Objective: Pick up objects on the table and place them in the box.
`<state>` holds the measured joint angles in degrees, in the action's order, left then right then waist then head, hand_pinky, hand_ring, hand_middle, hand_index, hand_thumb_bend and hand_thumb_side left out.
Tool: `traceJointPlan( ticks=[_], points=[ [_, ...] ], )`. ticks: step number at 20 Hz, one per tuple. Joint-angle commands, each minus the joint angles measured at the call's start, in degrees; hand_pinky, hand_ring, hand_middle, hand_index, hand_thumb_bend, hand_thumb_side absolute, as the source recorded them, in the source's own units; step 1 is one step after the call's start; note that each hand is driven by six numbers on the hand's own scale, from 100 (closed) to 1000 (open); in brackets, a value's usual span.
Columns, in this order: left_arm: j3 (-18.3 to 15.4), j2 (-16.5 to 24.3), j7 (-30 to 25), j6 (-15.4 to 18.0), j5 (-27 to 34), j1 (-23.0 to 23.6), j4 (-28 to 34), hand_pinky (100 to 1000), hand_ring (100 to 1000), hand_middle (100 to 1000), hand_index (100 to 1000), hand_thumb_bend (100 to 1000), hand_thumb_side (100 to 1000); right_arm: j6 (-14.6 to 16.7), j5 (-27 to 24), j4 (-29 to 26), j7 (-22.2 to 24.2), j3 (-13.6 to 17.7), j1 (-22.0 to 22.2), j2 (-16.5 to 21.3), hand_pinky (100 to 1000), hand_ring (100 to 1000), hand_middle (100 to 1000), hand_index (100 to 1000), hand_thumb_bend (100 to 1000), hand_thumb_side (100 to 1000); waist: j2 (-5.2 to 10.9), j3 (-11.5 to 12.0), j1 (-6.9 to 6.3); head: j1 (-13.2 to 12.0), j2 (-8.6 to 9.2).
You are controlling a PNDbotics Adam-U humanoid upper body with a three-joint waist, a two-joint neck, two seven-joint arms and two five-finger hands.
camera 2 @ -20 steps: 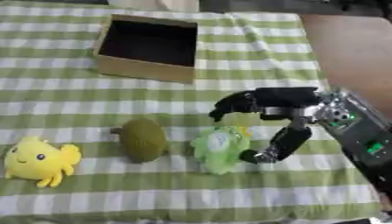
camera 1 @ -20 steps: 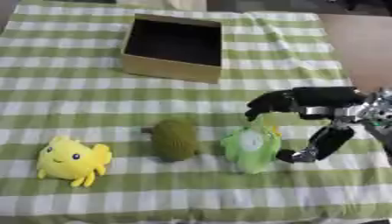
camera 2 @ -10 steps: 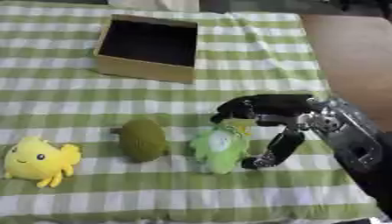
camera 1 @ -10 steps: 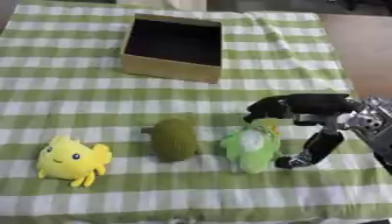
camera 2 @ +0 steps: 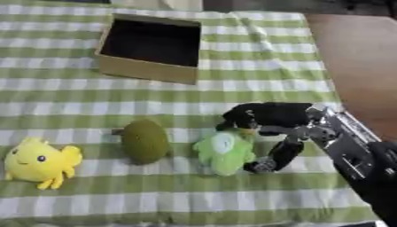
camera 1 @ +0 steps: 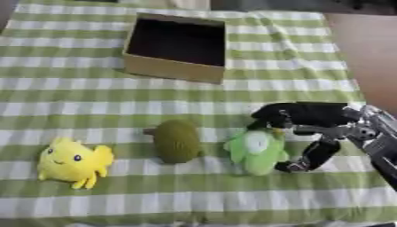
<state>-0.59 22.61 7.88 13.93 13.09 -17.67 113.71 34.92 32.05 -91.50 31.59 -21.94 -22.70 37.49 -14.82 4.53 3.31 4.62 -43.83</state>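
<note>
The right hand (camera 1: 310, 128) is positioned over the light green plush toy (camera 1: 256, 150), fingers arched above its far side and thumb reaching down at its right flank. The fingers and thumb are spread around the toy; whether they already touch it cannot be confirmed, so treat the toy as not yet held. The left hand shows in neither view.

**Object location.** The light green plush toy lies on the checked cloth (camera 1: 93, 97) directly under and just left of the hand. Further left of the hand lie the olive green plush (camera 1: 177, 141), just beside the target, and the yellow plush (camera 1: 71, 160), well apart. The cardboard box (camera 1: 175, 48) sits open-topped, beyond the hand and to its left.

**Handling properties (judged).** Expect a light, soft, stuffed body that compresses under the fingers. The fabric is unlikely to slip, and the toy is not fragile. Expect it to sag or fold if you pinch it at an edge.

**Where to take hold.** Close across the thickest part of the body, fingers on the far side, thumb on the near right side. Avoid catching the cloth beneath.
</note>
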Motion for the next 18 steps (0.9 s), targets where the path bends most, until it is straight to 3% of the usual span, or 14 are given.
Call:
traceJointPlan(
  ticks=[1,5,9,12,13,14,18],
  points=[
    [-0.05,0.6,-0.12,0.13,0.15,-0.7,0.88,623,711,652,773,100,599,8.75,-2.62,-1.01,9.76,0.46,-0.83,0.84,1000,949,690,903,113,179,0.05,0.0,0.22,-0.18,-0.29],
    [-0.11,0.54,-0.03,0.12,0.15,-0.75,0.88,623,709,650,773,100,599,6.87,-5.43,-2.19,9.72,1.19,-1.09,0.99,959,879,563,811,100,165,0.09,0.03,0.23,-0.35,-0.29],
    [-0.13,0.49,0.05,0.06,0.16,-0.79,0.88,623,708,647,772,100,599,4.22,-5.43,-2.26,5.23,1.84,-0.9,0.86,913,790,478,740,100,212,0.04,0.06,0.22,-0.49,-0.29],
    [-0.26,0.48,0.19,0.11,0.11,-0.82,0.88,623,707,646,770,100,599,2.65,-6.21,-2.69,1.75,1.83,-0.71,0.87,914,782,468,737,100,191,0.01,0.07,0.22,-0.52,-0.29],
    [-0.29,0.49,0.24,0.12,0.08,-0.82,0.88,623,707,646,769,100,599,2.29,-6.99,-3.13,1.35,1.91,-0.73,1.02,915,782,469,739,100,226,0.01,0.05,0.22,-0.53,-0.29],
    [-0.32,0.51,0.28,0.13,0.05,-0.8,0.88,623,707,646,769,100,599,1.94,-8.06,-3.81,1.26,2.16,-0.9,1.28,915,782,469,741,100,179,0.03,0.01,0.24,-0.57,-0.29],
    [-0.32,0.63,0.35,0.1,-0.07,-0.67,0.88,623,706,645,769,100,598,0.26,-13.92,-6.87,2.36,3.44,-3.1,2.84,905,773,469,742,100,167,0.17,-0.14,0.29,-0.62,-0.29]
  ],
)
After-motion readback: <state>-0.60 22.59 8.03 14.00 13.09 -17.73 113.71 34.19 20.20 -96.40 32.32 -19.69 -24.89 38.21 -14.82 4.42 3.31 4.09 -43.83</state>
